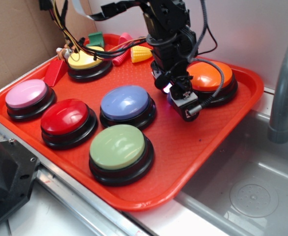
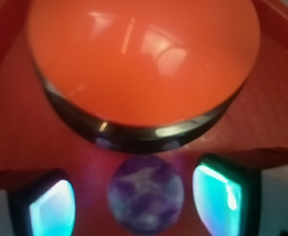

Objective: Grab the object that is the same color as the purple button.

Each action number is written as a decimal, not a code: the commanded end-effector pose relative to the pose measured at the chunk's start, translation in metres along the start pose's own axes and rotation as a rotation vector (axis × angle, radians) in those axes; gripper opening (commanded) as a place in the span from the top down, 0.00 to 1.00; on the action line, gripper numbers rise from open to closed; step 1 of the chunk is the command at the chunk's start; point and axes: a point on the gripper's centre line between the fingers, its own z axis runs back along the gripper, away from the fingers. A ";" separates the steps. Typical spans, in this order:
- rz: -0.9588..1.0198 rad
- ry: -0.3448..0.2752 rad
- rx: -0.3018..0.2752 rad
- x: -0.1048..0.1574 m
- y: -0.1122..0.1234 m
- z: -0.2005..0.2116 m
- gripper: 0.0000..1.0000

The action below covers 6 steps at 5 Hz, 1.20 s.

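Note:
The small mottled purple ball [image 2: 145, 194] lies on the red tray [image 1: 203, 142], just in front of the orange button's [image 2: 144, 59] black base. My gripper [image 2: 136, 204] is open and low over the tray. Its teal-lit fingertips [image 2: 53, 209] stand either side of the ball with a gap on each side. In the exterior view the gripper [image 1: 176, 93] sits at the orange button's [image 1: 210, 74] left edge and hides the ball. The purple button [image 1: 126, 102], periwinkle on a black base, stands left of the gripper.
On the tray are also a pink button [image 1: 26, 93], a red button [image 1: 65, 116], a green button [image 1: 117, 146] and a yellow button [image 1: 87, 59]. Small toys lie at the back, among them a pink ridged cone [image 1: 122, 54]. A sink [image 1: 252, 187] and a faucet [image 1: 284, 88] are on the right.

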 end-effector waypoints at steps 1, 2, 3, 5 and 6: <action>0.015 -0.051 -0.009 0.012 -0.004 0.009 1.00; 0.074 -0.025 0.054 0.009 -0.005 0.015 1.00; 0.141 -0.041 0.002 0.001 0.006 0.039 1.00; 0.320 -0.033 0.001 -0.039 0.074 0.117 1.00; 0.428 0.000 0.058 -0.065 0.098 0.146 1.00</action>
